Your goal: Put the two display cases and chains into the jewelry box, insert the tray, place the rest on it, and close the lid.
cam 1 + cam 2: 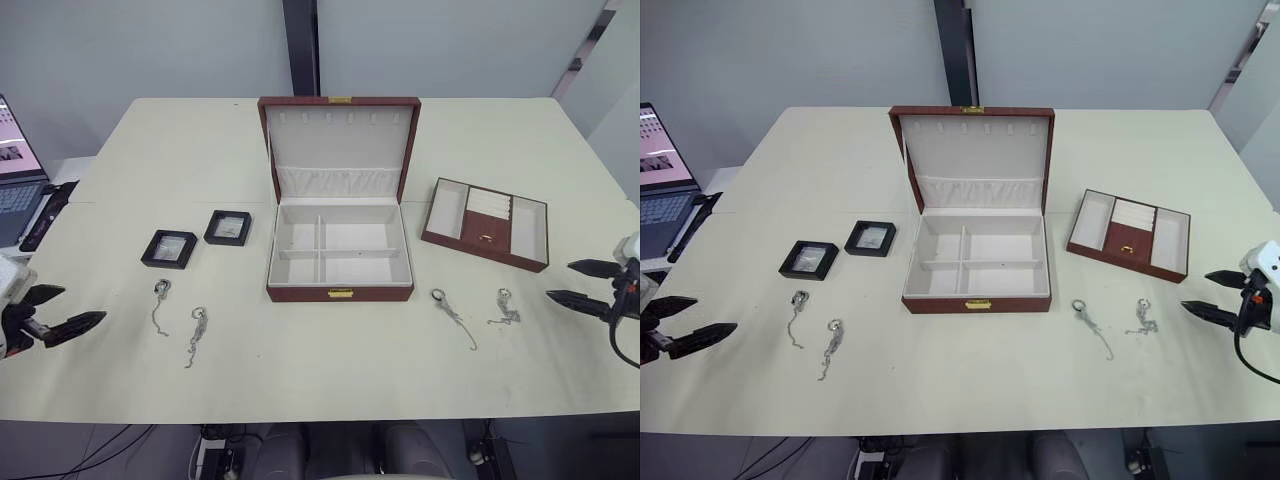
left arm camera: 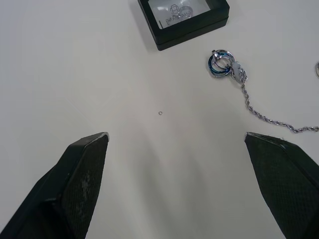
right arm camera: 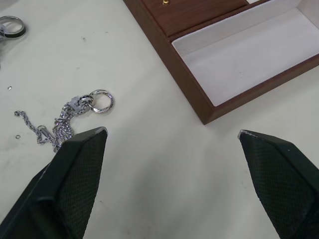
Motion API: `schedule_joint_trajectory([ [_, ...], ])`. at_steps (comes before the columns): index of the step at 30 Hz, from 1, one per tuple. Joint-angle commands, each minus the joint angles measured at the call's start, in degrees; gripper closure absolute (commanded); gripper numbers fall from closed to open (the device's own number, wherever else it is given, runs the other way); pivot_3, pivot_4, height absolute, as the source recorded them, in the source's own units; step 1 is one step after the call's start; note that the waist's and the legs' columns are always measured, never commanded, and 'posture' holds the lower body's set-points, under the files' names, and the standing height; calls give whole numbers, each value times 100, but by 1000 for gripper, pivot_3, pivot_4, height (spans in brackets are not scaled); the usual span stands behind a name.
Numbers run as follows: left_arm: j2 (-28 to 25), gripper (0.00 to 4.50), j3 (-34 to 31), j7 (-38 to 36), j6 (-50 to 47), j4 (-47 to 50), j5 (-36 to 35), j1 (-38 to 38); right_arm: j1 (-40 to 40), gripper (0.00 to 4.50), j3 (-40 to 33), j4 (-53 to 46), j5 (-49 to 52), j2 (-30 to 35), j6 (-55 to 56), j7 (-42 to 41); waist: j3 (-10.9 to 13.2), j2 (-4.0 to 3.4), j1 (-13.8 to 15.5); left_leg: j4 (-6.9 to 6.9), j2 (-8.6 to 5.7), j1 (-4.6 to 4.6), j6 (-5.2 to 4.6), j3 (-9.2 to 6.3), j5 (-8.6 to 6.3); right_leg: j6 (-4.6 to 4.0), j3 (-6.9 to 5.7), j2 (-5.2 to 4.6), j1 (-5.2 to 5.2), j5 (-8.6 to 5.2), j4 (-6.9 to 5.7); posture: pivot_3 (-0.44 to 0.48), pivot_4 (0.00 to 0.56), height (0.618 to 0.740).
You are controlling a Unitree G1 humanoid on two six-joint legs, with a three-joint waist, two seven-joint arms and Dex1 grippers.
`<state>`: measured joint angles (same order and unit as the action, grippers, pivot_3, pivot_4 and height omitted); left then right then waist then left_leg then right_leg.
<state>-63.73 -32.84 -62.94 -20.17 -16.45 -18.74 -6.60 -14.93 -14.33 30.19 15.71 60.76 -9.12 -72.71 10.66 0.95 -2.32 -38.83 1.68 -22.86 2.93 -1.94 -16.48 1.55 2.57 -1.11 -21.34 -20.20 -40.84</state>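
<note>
— Claws?
— Left claw [image 1: 60, 312] and right claw [image 1: 583, 283] both spread, empty, at opposite worktop [image 1: 330, 375] edges.
— Items?
— Jewelry box [image 1: 339, 251] open, centre. Two display cases [image 1: 169, 248] and two chains [image 1: 160, 304] to its left; tray [image 1: 486, 223] and two chains [image 1: 452, 314] to its right.

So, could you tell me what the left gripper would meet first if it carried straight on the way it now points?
Probably the table top, short of the silver chain with the blue ring; the open left gripper points toward it across bare cream table, though depth is uncertain.

jewelry box [image 1: 340, 262] centre | display cases [image 1: 169, 248], chains [image 1: 160, 305] left | tray [image 1: 486, 223], more chains [image 1: 452, 314] right
</note>
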Motion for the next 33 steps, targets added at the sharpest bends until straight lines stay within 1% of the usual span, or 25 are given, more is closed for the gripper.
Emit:
schedule_joint_trajectory([
  [1, -114, 0, -156, 16, 112, -6, 38, 32, -136, 28, -27, 34, -42, 152, 137, -54, 0, 0, -5, 0, 0, 0, 0, -1, 0, 0, -1, 0, 0, 0, 0, 0, 150, 740],
  [10, 7, 0, -150, 51, 226, 10, 22, 22, -283, 28, -43, 199, -123, 133, 223, -62, 0, 0, -11, 0, 1, 0, 0, 0, 0, 0, 0, 0, 0, 0, 0, 0, 150, 740],
  [15, 278, 0, -340, 171, 132, 396, -174, -111, -328, 28, -93, 136, -8, 82, 196, -117, 0, 0, -12, 0, 2, 1, 0, 2, 0, 0, 1, 0, 0, 0, -1, 0, 150, 740],
  [19, 869, 0, -700, 494, -116, 1262, -453, -497, -302, 28, -298, -880, 617, -132, -440, -143, 0, 0, -46, -1, 5, 0, 0, 2, 0, 0, 2, -1, -1, 0, -3, 0, 150, 740],
  [23, 1581, 0, -992, 1098, -255, 2064, -696, -724, -183, 28, -270, -2420, 1297, -406, -1239, 5, 0, 0, -68, -1, 8, 1, 0, -5, 0, 0, 0, 1, 2, 0, -8, 0, 150, 740],
  [27, 2248, 0, -882, 1646, -569, 2827, -937, -933, -181, 28, -43, -3762, 1871, -757, -1883, 300, -2, 3, -38, -4, 3, -5, 1, -21, 0, 0, 1, -4, 8, 0, -1, 0, 150, 740],
  [30, 2734, 0, -664, 2145, -465, 3061, -818, -906, -277, 28, 241, -4432, 2118, -1051, -2153, 510, -6, 9, -3, -5, 2, -5, 1, -33, 0, 0, -1, -5, 14, 0, 1, 0, 150, 740],
  [33, 3170, 0, -445, 2621, -229, 3114, -640, -765, -457, 28, 578, -4849, 2174, -1276, -2271, 677, -6, 9, 33, -8, -1, -4, 1, -34, 0, 0, 0, -5, 17, 0, 1, 0, 150, 740],
])
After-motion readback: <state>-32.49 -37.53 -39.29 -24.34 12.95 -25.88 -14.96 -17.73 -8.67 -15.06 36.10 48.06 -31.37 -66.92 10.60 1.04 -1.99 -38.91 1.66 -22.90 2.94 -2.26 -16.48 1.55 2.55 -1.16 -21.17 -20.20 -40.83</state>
